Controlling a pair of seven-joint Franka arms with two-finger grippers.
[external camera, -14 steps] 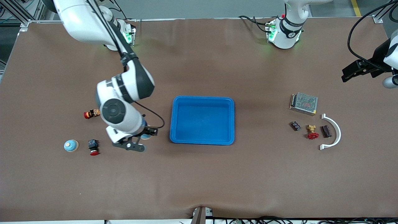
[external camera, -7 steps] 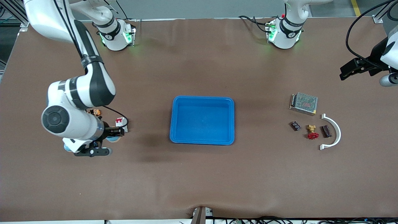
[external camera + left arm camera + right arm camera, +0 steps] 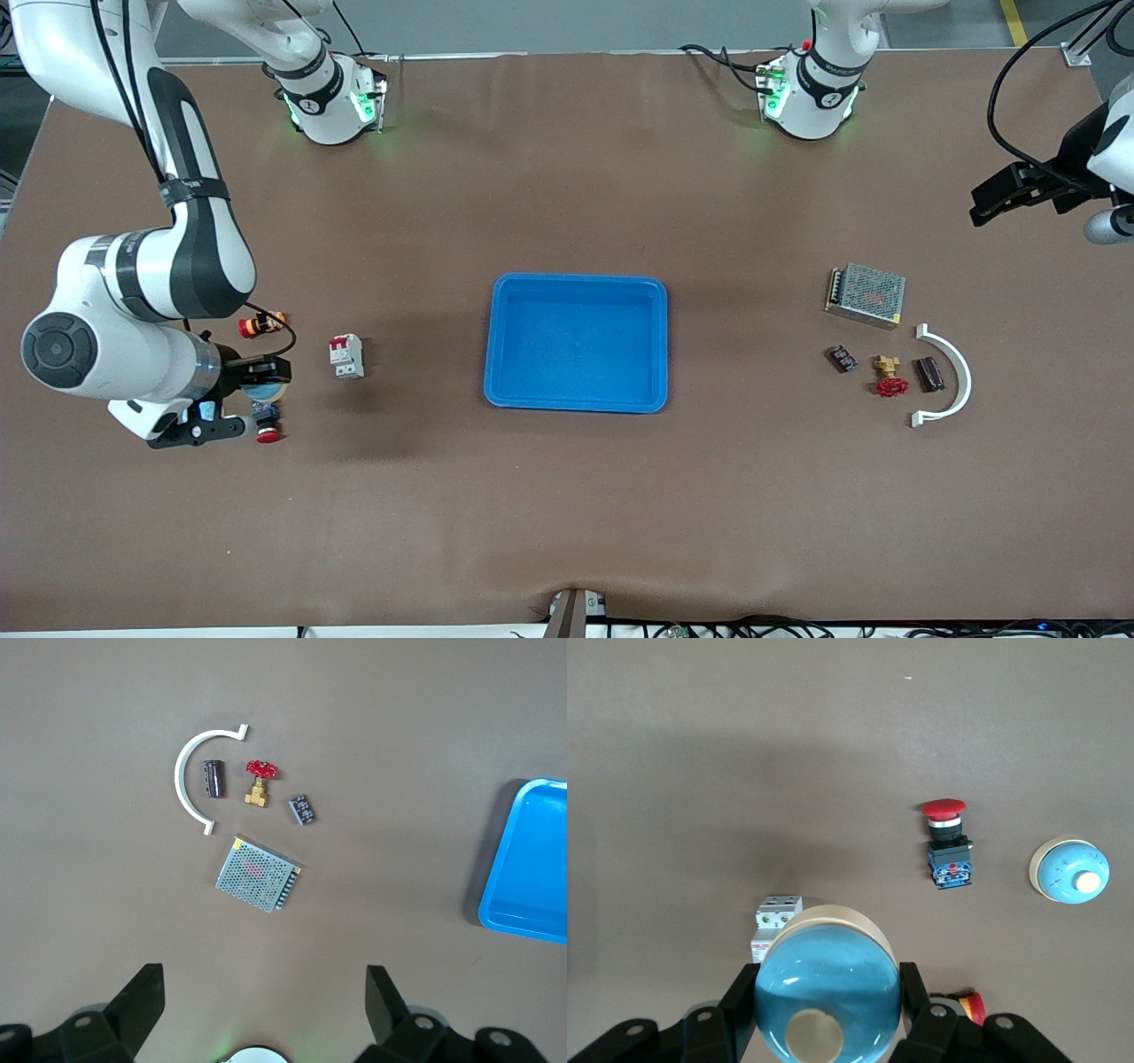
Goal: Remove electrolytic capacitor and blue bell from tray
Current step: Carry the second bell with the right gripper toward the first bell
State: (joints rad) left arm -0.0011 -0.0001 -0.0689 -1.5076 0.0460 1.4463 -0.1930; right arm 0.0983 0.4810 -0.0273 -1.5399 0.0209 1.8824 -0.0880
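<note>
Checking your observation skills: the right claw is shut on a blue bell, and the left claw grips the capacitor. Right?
No: the left wrist view shows the left claw open and empty, the capacitor lying on the table.

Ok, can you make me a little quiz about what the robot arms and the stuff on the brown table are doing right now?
1. What does the right gripper hold?
A) a red valve wheel
B) a round blue bell with a cream rim
C) a metal mesh box

2. True or false: the blue plastic tray in the middle of the table has nothing in it.

3. Is the left gripper, up over the left arm's end of the table, open or shut?

Key: 1 B; 2 true; 3 open.
</note>
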